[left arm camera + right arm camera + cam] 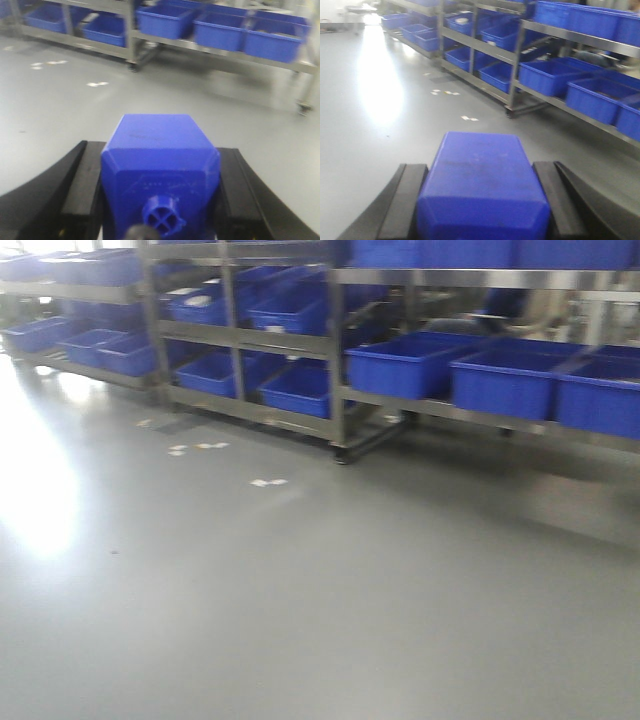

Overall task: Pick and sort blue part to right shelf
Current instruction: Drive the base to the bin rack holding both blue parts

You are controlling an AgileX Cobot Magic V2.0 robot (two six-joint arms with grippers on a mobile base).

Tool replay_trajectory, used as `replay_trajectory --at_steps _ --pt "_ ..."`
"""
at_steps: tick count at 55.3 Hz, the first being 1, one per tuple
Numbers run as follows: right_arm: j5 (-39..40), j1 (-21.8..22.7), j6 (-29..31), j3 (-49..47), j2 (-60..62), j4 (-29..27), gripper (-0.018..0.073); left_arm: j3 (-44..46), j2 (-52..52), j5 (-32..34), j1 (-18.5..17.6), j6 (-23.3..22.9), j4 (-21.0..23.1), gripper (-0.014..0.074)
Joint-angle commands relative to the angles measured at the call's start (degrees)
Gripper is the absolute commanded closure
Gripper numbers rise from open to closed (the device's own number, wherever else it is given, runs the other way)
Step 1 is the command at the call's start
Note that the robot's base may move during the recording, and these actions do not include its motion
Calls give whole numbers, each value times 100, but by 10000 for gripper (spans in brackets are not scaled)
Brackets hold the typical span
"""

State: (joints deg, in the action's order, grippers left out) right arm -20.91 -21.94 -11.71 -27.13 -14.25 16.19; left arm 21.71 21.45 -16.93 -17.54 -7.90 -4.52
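Left gripper (159, 150) clamps a blue part (160, 175); right gripper (480, 167) clamps a second blue part (482, 195). Right shelf (450, 278) with blue crates (410, 365) stands ahead.

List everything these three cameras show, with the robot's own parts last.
Steel racks: several, grey metal, along the far side of the floor.
Plastic crates: many, blue, on the rack levels.
Floor: one, glossy grey, foreground.
Floor marks: a few, white, in front of the racks.
Blue part with cross-shaped peg: one, blue, left wrist view, clamped.
Blue part: one, blue, right wrist view, clamped.
Left gripper: one, black, shut on its part.
Right gripper: one, black, shut on its part.
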Motion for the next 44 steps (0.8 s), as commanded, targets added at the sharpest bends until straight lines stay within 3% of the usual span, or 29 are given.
replay_trajectory --at_steps 1,44 --pt "535 19 31 -165 -59 114 374 192 64 548 -5 -41 0 346" --pt "535 19 31 -165 -59 114 374 192 64 548 -5 -41 0 346"
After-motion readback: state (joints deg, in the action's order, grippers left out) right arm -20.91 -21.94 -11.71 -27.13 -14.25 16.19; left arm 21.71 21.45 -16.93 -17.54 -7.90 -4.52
